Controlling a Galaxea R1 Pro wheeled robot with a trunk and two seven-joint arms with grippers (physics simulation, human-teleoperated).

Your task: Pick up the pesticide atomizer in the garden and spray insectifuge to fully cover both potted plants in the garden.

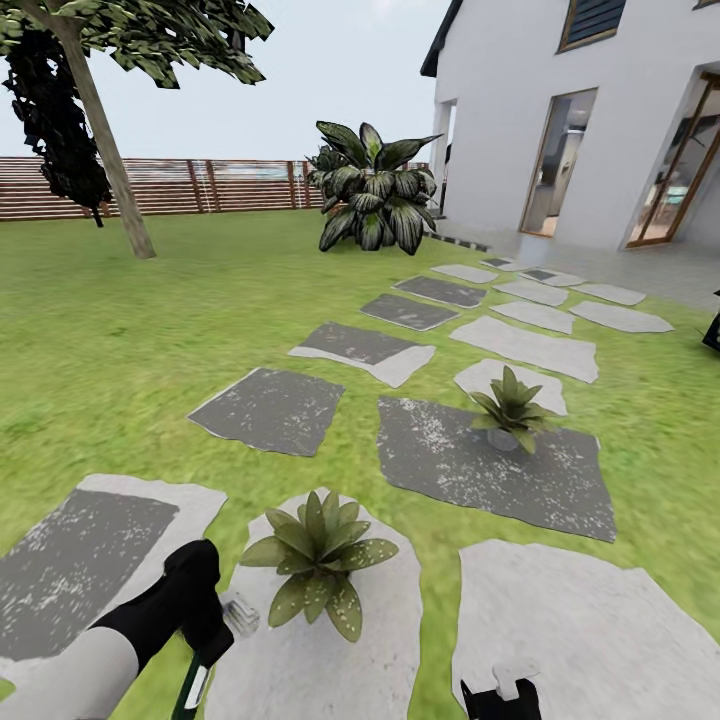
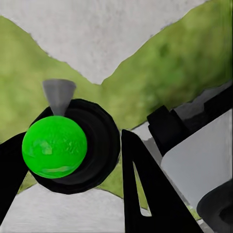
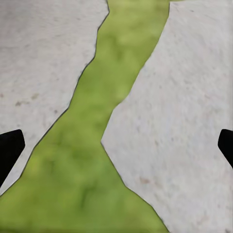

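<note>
Atomizer (image 1: 205,672): held in the left gripper (image 1: 212,640) at the lower left of the head view; dark green body hangs down and runs off the frame edge, white label partly seen, pale trigger head (image 1: 240,613) on top.
Left gripper fingers (image 2: 141,194): closed against the bottle's sides; in the wrist view, looking along the bottle's axis, a bright green round end (image 2: 54,146) sits in a black ring between them, with a grey nozzle cone (image 2: 58,94) beyond.
Nozzle heading: trigger head points toward the near plant (image 1: 318,560), which stands just beside it on a pale stone (image 1: 390,640). Judged: this is the relation the coming spray turns on; a short aim suffices.
Bottle axis: roughly upright, slightly tilted.
Far plant (image 1: 510,408): on a dark grey stone (image 1: 450,460), well apart from the nozzle, ahead and to the right. Judged: needs a reach or a base move.
Right gripper (image 1: 503,690): low at the frame bottom, holding nothing; fingertips (image 3: 9,150) sit at opposite frame edges, wide apart, over grass (image 3: 97,160) between two pale stones.
Nearer arm: left, for both plants' spraying, since it has the bottle.
Hidden or unclear: bottle's lower end cut off in the head view; near plant's pot covered by its leaves; whether spray is issuing cannot be told.
</note>
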